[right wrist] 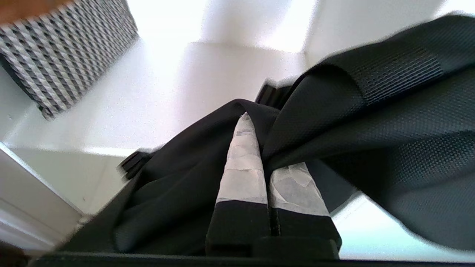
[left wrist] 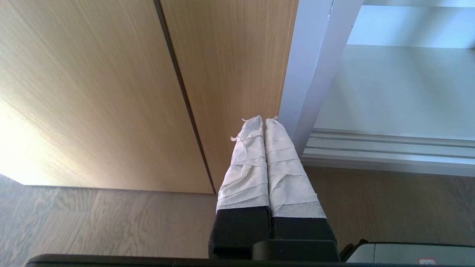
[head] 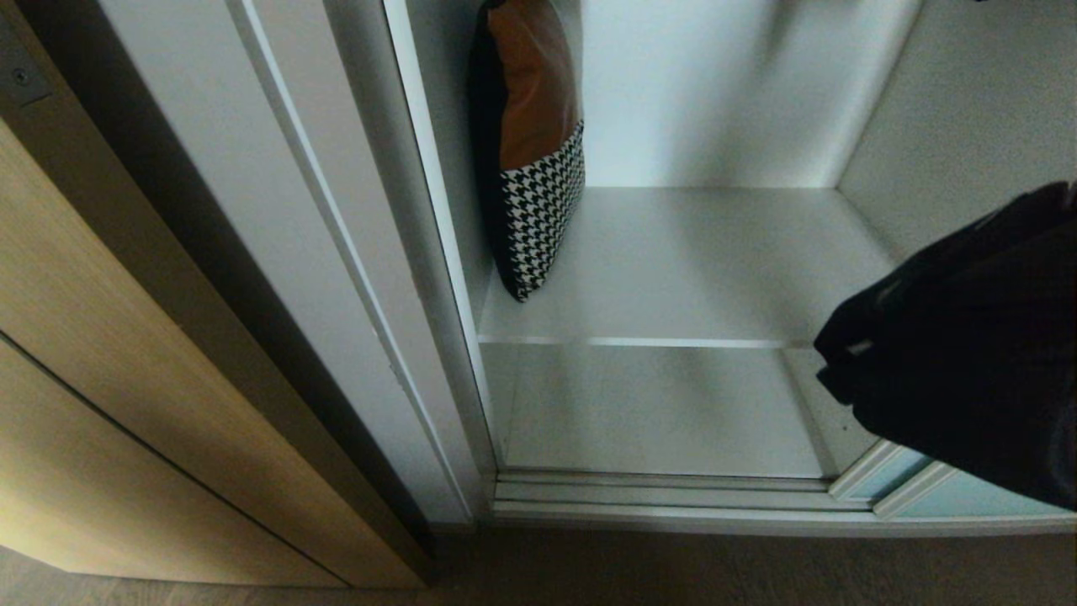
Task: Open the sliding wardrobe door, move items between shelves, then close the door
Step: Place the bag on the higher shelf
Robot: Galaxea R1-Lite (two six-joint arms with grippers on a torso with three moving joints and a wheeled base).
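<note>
Right now I am looking into the open wardrobe: the sliding wardrobe door (head: 942,497) is pushed off to the right, with only its pale blue lower corner and silver frame showing at the bottom track. Two shelves are lying exposed, the upper shelf (head: 707,261) running back to the rear wall and the lower shelf (head: 665,412) sitting just behind the floor rails. On my left, the light wood cabinet front (head: 126,404) is filling that side of the head view.

The black bag (head: 976,353) is hanging in the air at the right edge of the opening, in front of the upper shelf's front lip, its long axis slanting from upper right down toward the lower left. It is not resting on either board. The houndstooth cushion (head: 538,177) is standing upright against the left wall, so most of the upper shelf between it and the bag is lying open.

My right gripper (right wrist: 264,148) is pinching tight on the bag's fabric, folds wrapping around both taped fingers. My left gripper (left wrist: 264,122) is sitting pressed together, holding nothing, low beside the wardrobe's white corner post (left wrist: 315,66).
</note>
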